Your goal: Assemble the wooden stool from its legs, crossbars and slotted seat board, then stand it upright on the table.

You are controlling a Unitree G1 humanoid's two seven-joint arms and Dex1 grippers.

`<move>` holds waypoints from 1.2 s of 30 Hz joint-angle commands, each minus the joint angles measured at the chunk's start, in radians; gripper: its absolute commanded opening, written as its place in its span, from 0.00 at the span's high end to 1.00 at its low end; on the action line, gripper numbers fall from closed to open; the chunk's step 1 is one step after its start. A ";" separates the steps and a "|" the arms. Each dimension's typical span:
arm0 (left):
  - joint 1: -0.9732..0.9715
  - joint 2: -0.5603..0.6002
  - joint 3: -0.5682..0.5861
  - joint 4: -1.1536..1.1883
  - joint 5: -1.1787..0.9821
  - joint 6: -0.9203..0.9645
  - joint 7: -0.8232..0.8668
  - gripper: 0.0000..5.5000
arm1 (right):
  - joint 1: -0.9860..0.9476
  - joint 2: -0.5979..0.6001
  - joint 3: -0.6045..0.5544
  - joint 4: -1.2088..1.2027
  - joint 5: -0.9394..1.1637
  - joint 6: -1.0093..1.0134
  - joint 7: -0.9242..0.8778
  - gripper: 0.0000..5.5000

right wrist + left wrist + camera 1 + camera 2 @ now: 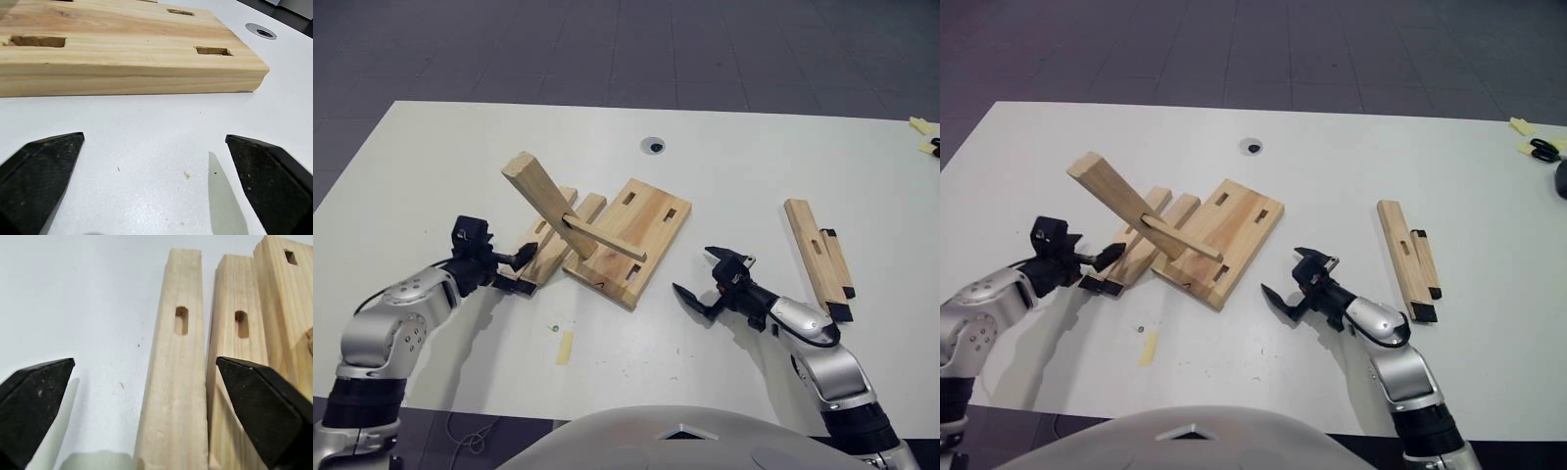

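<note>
Left gripper [521,270], fingers spread, straddles the near end of one of two flat legs [548,240]. Right gripper [695,271], also spread, sits just beside the single slotted seat board [646,215] at mid-table. A third leg [536,181] leans tilted over the board with one crossbar [607,242], and two more pieces [811,253] lie well to the right; the wood is probably rigid and light, best pinched across a leg's narrow width.

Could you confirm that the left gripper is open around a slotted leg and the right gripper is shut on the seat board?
Not quite: the right wrist view shows the right gripper open, short of the seat board, holding nothing. The left gripper is indeed open around a slotted leg.
</note>
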 commanded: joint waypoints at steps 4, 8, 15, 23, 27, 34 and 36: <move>0.035 -0.047 0.020 0.020 0.119 0.010 0.026 0.02 | -0.020 -0.035 -0.025 -0.002 0.015 0.020 0.037 0.02; 0.050 -0.033 0.065 0.035 0.140 0.022 -0.009 0.02 | -0.020 -0.033 -0.024 0.001 0.013 0.017 0.037 0.02; 0.028 0.097 0.010 0.069 0.207 0.019 -0.243 0.02 | -0.031 -0.006 -0.013 -0.004 0.009 0.027 0.010 0.02; -0.172 0.163 -0.157 0.425 0.390 -0.162 -0.516 0.07 | -0.062 0.003 -0.001 -0.010 0.008 0.049 0.012 0.02; -0.177 0.187 -0.188 0.455 0.423 -0.191 -0.595 0.19 | -0.079 -0.003 -0.002 -0.003 0.010 0.050 0.023 0.02; -0.152 0.211 -0.227 0.437 0.465 -0.214 -0.674 0.41 | -0.070 0.003 0.006 0.014 0.000 0.034 0.019 0.02; -0.146 0.219 -0.241 0.441 0.502 -0.252 -0.669 0.48 | -0.074 0.006 0.004 0.025 -0.001 0.030 0.017 0.02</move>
